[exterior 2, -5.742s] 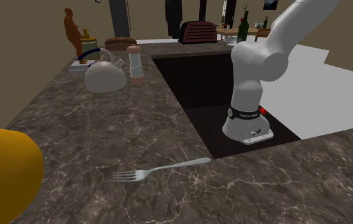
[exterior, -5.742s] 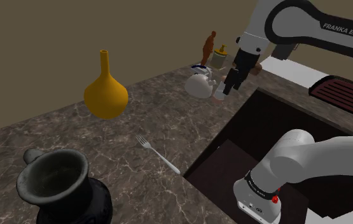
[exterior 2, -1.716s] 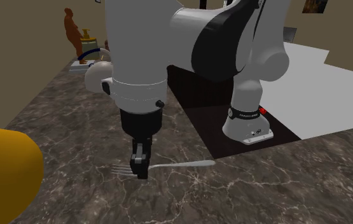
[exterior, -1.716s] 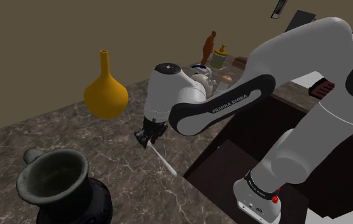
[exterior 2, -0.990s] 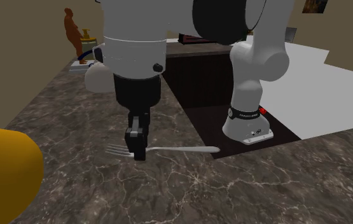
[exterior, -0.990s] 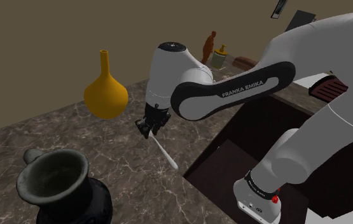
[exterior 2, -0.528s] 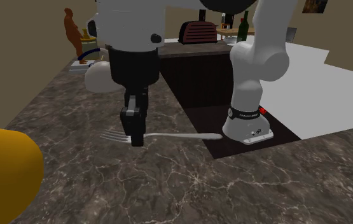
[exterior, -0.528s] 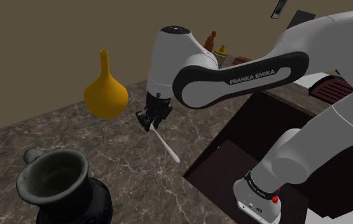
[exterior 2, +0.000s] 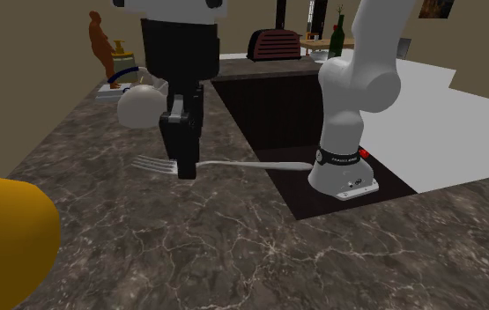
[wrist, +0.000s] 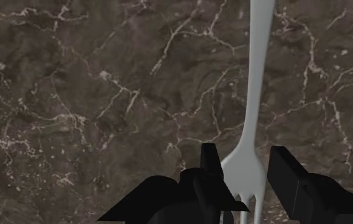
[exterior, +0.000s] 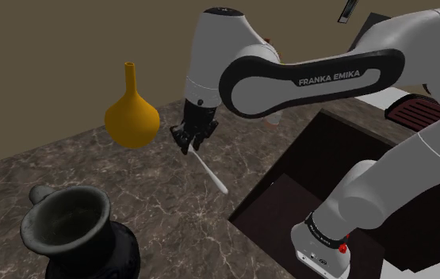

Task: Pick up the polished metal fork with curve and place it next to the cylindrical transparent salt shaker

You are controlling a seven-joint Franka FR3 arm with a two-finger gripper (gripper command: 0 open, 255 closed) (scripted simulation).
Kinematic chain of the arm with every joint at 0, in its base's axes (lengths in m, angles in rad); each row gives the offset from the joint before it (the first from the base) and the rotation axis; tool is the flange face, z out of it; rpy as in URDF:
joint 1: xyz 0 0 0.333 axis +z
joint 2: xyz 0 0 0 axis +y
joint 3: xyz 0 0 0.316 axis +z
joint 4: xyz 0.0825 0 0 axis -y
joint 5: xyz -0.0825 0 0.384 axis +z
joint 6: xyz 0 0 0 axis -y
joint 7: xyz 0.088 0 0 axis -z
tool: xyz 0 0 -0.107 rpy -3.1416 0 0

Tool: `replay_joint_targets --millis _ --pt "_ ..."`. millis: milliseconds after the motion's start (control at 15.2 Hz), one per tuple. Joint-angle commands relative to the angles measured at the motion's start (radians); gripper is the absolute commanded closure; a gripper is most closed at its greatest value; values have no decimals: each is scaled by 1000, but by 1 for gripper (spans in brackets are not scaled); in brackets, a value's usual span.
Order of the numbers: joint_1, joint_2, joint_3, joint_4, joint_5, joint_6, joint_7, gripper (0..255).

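Note:
My black gripper [exterior: 188, 141] is shut on the neck of a light grey fork [exterior: 210, 174], just behind the tines. It holds the fork level, a little above the dark marbled countertop [exterior: 154, 190]. In the second exterior view the gripper [exterior 2: 183, 167] hangs straight down; the fork's tines stick out to its left and the handle [exterior 2: 251, 165] runs right towards the sink. In the wrist view the fingers [wrist: 210, 167] clasp the fork [wrist: 256, 76] between them. The arm hides the salt shaker.
A yellow long-necked vase [exterior: 132, 119] stands to the left of the gripper and a dark pitcher [exterior: 79, 234] in front. A deep dark sink [exterior 2: 277, 114] with the arm's base lies beside. A white kettle [exterior 2: 138, 107], a brown figurine [exterior 2: 101, 44] and a toaster [exterior 2: 273, 42] are at the back.
The gripper has risen with the fork off the countertop and drifted towards the back, nearer the kettle. The fork stays level in the grip.

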Motion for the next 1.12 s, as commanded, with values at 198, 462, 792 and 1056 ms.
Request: replay_joint_targets --millis 198,462,792,1056 --pt "-1 -16 -9 55 6 -70 -9 255" --pt "-3 -24 -14 103 8 -124 -13 255" --pt "-5 -28 -20 166 8 -191 -15 255" --pt "-7 -26 -23 221 5 -245 -15 255"
